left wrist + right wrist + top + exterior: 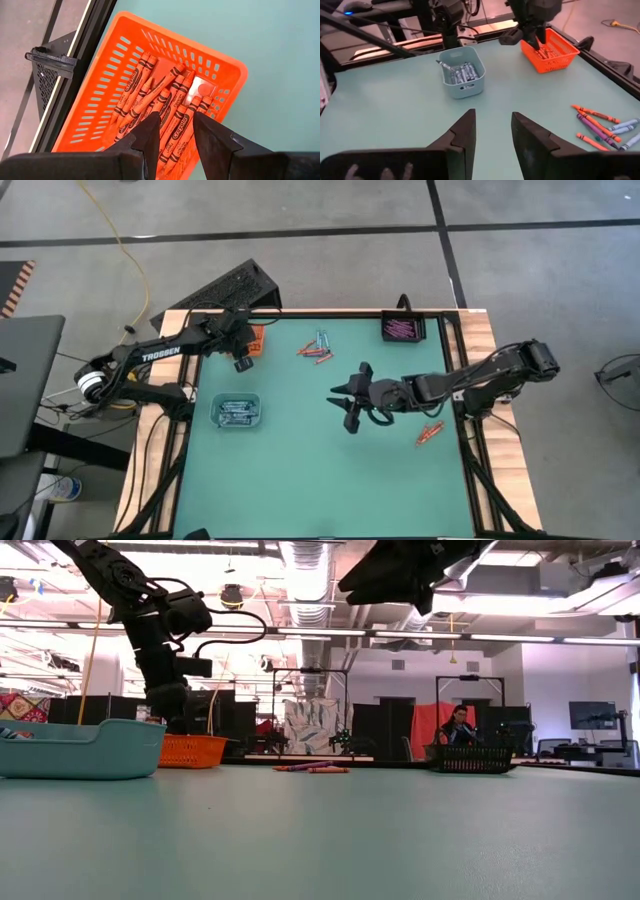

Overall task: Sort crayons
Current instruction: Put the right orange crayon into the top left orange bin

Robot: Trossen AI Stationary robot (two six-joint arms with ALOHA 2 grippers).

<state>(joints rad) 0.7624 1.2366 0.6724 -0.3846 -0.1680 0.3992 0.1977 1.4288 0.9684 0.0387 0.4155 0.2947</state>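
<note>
Left end effector (172, 131) of mine hangs directly over the orange basket (110, 75), fingers set a narrow gap apart with nothing between them. Orange-red crayons (165, 107) lie piled in the basket beneath. I judge a drop into the basket is just finished, so doing this step well means lifting straight up, clear of the basket's rim, before swinging toward the loose crayons (318, 348) that lie on the surface beside the basket (mixed colours, close together, so I should pick one end stick rather than the middle of the cluster). My right end effector (347, 402) hovers further from the basket, out over the middle of the green surface (330, 480), fingers also part-open and empty. A blue-grey tray (236, 411) near the basket holds crayons too.
</note>
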